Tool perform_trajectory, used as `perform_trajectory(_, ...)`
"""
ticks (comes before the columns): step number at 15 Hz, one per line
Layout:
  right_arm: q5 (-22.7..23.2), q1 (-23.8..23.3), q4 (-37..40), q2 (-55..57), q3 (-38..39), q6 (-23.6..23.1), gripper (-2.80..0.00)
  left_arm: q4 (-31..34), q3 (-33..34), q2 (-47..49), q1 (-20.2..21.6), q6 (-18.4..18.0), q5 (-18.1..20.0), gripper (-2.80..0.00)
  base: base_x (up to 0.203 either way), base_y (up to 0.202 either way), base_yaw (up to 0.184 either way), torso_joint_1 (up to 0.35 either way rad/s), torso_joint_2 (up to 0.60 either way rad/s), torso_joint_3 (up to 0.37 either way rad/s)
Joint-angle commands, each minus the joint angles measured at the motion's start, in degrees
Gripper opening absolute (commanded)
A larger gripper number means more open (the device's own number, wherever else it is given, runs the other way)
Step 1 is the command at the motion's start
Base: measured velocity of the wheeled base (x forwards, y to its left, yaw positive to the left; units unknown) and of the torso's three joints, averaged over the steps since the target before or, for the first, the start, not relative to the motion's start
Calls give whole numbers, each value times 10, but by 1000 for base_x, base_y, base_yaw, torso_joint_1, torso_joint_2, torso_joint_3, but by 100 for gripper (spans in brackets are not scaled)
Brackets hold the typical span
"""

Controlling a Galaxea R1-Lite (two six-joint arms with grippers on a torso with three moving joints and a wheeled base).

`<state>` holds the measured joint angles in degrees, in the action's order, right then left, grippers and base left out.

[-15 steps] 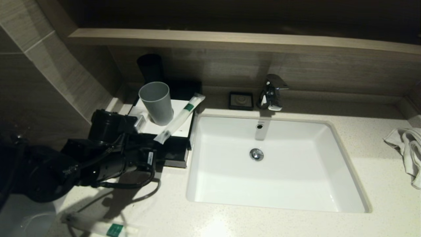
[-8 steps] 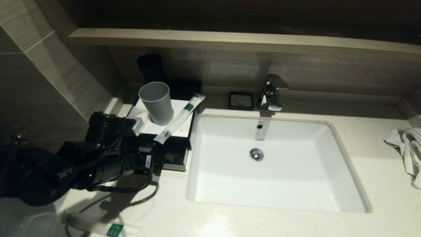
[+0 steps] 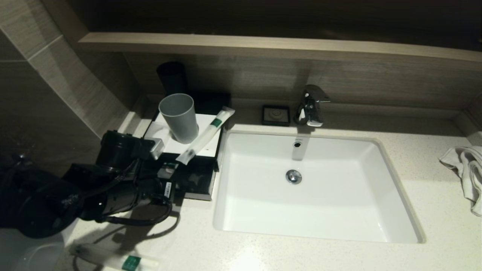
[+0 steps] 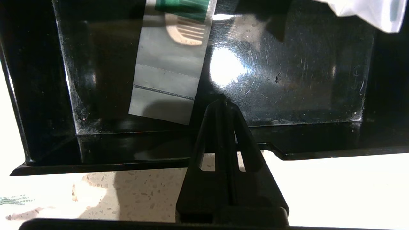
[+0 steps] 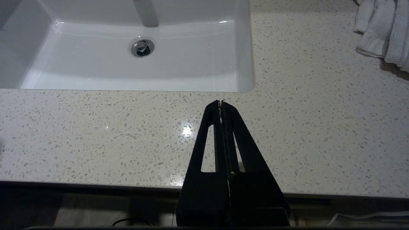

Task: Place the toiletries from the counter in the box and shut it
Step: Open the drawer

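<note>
Lying slantwise on the white top panel of the box, one long translucent packet shows a small green label whose print is too small to read; its far end sticks out past the back of the panel. A second packet with the same green label rests on the counter at the near edge, in front of the left arm. Inside the pulled-out black drawer lies a flat clear sachet with a green band at one end and a comb-like shape showing through; no lettering can be made out. The left gripper has its fingers pressed together, empty, its tips inside the drawer, just behind its front wall, just beside the sachet's near end. The drawer floor is glossy and scratched.

A grey cup stands upright on the box's top panel, beside the slanted packet. To the right come the white sink, the chrome tap and a small black soap dish. A white towel lies crumpled at the counter's far right. The right gripper, closed and empty, hangs above the counter's front edge, near the sink.
</note>
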<state>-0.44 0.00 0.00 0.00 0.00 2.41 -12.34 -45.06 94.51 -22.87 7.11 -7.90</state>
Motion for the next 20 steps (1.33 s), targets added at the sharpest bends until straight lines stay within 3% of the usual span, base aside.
perform_trajectory(1, 0, 0, 0, 0, 0, 0, -280, 0, 1, -4, 0, 1, -1, -280, 0, 0, 0, 0, 0, 0)
perform_trajectory(20, 0, 0, 0, 0, 0, 0, -280, 21, 21, -15, 0, -2, -1, -280, 0, 0, 0, 0, 0, 0)
